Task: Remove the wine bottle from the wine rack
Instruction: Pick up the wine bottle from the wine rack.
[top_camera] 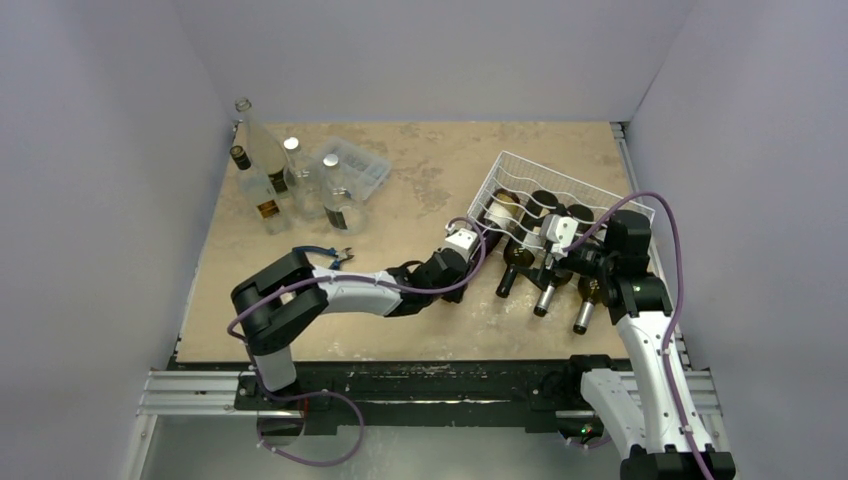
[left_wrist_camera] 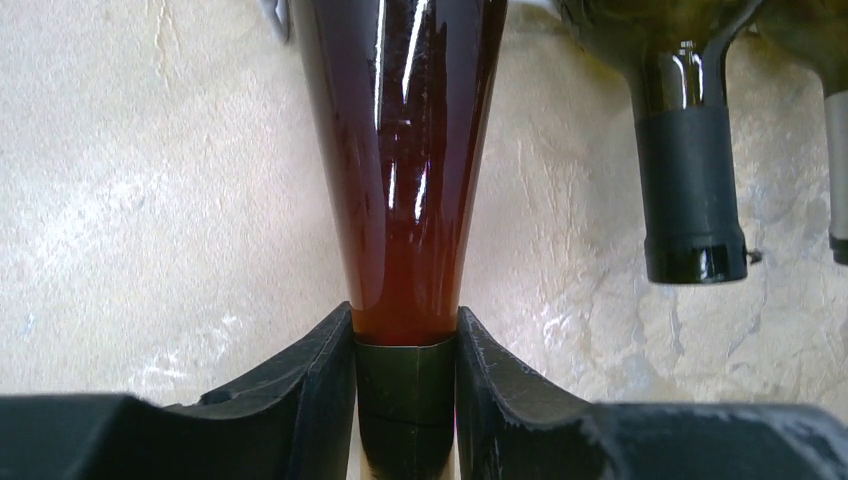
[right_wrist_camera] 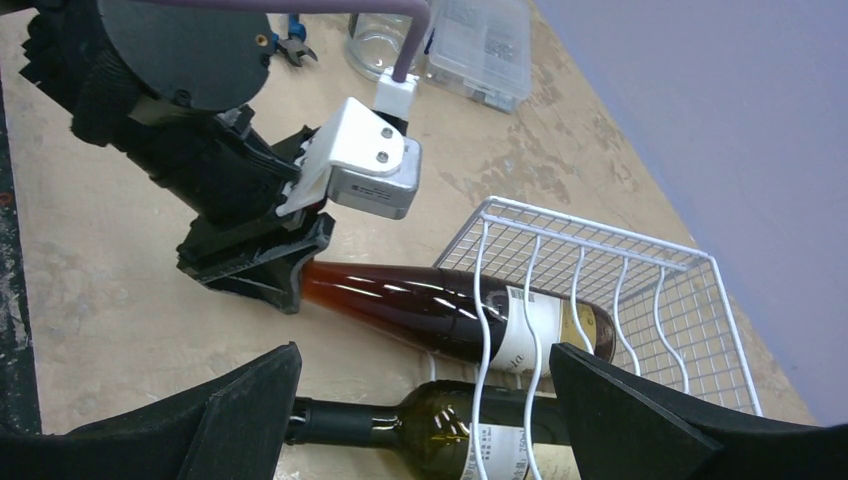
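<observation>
Amber wine bottle (right_wrist_camera: 440,305) in left end effector (right_wrist_camera: 297,272), dark bottle (right_wrist_camera: 430,425) just beside

That amber wine bottle (left_wrist_camera: 400,150) is looking like smooth glossy glass, throwing bright streaks. The fingers (left_wrist_camera: 300,400) of the left gripper (left_wrist_camera: 405,330) are showing as matt black, grainy plastic. The tabletop (left_wrist_camera: 150,200) is coming across mottled beige and matt. The wine rack (right_wrist_camera: 600,231) at right is looking like smooth white-coated wire.

You have the amber wine bottle (right_wrist_camera: 440,305) lying sideways in the white wire rack (right_wrist_camera: 600,230), its neck protruding past the rim.
</observation>
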